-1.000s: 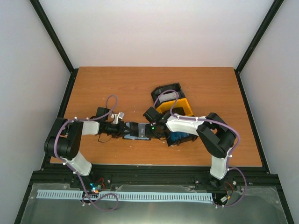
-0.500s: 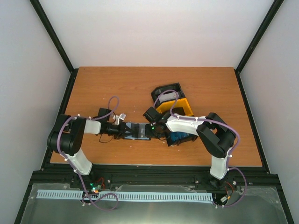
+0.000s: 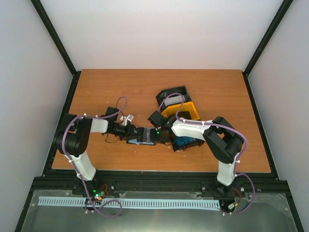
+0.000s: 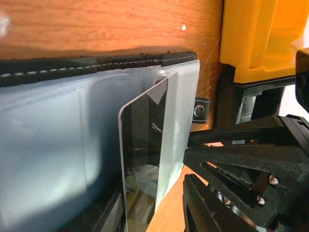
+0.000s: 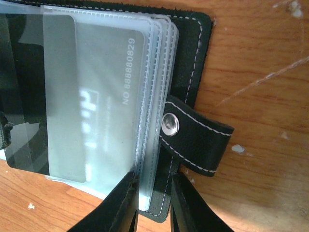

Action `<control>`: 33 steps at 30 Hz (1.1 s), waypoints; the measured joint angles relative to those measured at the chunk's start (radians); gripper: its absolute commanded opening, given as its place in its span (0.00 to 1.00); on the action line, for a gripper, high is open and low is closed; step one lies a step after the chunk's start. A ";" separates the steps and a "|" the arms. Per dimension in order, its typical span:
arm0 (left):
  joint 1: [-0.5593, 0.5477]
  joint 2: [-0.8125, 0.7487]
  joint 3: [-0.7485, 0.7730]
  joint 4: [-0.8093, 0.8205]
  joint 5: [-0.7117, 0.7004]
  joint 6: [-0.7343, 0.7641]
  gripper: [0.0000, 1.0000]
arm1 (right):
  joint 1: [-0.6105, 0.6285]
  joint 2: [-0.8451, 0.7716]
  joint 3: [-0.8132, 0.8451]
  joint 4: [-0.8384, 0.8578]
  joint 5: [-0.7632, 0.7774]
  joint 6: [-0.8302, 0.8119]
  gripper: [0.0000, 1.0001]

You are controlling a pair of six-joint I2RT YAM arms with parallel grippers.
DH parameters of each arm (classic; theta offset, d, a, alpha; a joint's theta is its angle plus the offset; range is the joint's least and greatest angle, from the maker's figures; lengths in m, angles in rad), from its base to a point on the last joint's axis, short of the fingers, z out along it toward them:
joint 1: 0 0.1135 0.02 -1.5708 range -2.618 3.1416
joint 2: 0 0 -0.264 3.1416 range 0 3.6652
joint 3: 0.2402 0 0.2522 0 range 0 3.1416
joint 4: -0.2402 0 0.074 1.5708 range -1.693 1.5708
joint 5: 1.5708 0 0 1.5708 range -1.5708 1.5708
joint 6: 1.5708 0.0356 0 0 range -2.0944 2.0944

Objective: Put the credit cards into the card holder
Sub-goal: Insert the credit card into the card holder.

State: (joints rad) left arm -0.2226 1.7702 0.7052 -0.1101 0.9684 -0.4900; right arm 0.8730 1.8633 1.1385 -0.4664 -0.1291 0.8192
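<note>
The black card holder (image 3: 143,136) lies open on the table between my two grippers, its clear sleeves (image 5: 111,96) fanned out. My right gripper (image 5: 152,205) is part open at the holder's right edge, one finger on the sleeves and one under the black cover, beside the clasp tab (image 5: 198,140). My left gripper (image 3: 129,132) has let go of a dark card (image 4: 142,159) tilted up, its far end inside a sleeve. That card also shows at the left of the right wrist view (image 5: 24,121). A bright blue bin of the tray lies under my right forearm.
The black-and-yellow tray (image 3: 188,110) stands just behind the right gripper and also shows at the upper right of the left wrist view (image 4: 251,38). The right gripper's black fingers (image 4: 231,159) fill the lower right of that view.
My left arm has swung its elbow right and its wrist has turned, pushing the dark card toward the holder. The right arm and the holder have stayed put.
</note>
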 measured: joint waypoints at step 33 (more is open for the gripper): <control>-0.091 -0.028 0.153 -0.244 -0.276 0.072 0.26 | 0.000 0.000 -0.006 0.014 -0.001 0.008 0.19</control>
State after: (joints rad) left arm -0.3138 1.7424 0.8585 -0.3542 0.6922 -0.4183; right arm 0.8730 1.8637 1.1324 -0.4522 -0.1303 0.8272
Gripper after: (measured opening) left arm 0.263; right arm 0.193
